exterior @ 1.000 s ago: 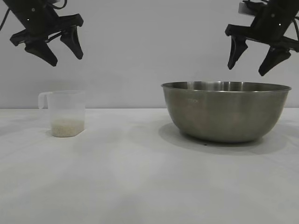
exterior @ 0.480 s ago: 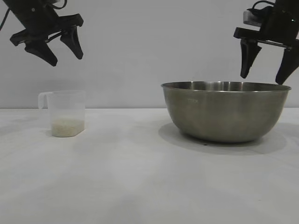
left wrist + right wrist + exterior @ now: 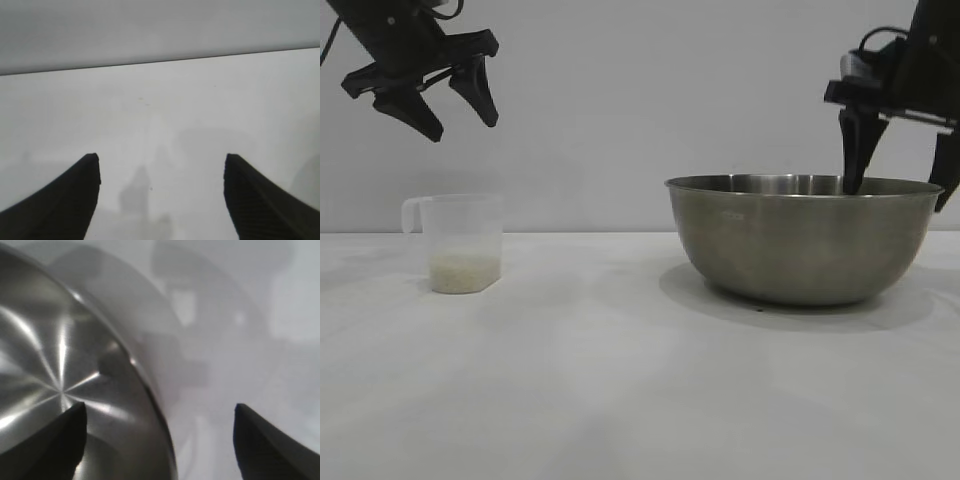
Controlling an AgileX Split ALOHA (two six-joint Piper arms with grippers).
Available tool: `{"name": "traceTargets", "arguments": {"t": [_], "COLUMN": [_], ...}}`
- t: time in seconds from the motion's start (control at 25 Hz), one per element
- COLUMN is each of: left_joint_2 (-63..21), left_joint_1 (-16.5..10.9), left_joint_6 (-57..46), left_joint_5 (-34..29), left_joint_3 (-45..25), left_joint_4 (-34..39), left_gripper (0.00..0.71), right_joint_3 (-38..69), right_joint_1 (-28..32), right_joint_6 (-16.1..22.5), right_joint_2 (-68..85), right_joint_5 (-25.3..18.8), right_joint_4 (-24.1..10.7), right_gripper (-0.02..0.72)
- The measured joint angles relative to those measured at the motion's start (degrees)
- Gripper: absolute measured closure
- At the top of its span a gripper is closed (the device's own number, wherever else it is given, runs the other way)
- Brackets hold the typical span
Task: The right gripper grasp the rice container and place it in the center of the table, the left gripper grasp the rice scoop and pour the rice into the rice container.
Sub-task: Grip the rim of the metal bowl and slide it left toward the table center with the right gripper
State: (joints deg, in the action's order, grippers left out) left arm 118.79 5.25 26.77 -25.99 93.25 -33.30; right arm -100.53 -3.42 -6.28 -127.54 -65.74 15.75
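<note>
The rice container, a wide steel bowl, stands on the right part of the white table. My right gripper is open and straddles the bowl's right rim, with one finger dipped inside and the other outside. In the right wrist view the rice container has its rim running between the open fingers of the right gripper. The rice scoop stands upright at the left, with a thin layer of rice at its bottom. My left gripper hangs open above the scoop, holding nothing. The left wrist view shows the left gripper over bare table.
A plain grey wall stands behind the table. The white surface stretches between the scoop and the bowl and toward the front edge.
My right gripper has come down and shifted right, turning its fingers downward until they straddle the bowl's rim. The left arm, scoop and bowl have not moved.
</note>
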Motion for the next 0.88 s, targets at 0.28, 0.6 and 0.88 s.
{"name": "traceTargets", "arguments": {"t": [0.28,0.6,0.88], "left_joint_2": [0.0,0.0,0.0], "left_joint_1": [0.0,0.0,0.0], "left_joint_6": [0.0,0.0,0.0], "left_joint_5": [0.0,0.0,0.0], "left_joint_3": [0.0,0.0,0.0], "left_joint_4": [0.0,0.0,0.0], "left_gripper": [0.165,0.165,0.165], "right_joint_3": [0.0,0.0,0.0], "right_joint_1": [0.0,0.0,0.0], "right_joint_6": [0.0,-0.57,-0.58], "right_joint_2": [-0.58,-0.58,-0.58], "right_joint_5": [0.0,0.2,0.2], "right_joint_4": [0.14,0.14,0.14], "right_gripper": [0.337,0.472,0.498]}}
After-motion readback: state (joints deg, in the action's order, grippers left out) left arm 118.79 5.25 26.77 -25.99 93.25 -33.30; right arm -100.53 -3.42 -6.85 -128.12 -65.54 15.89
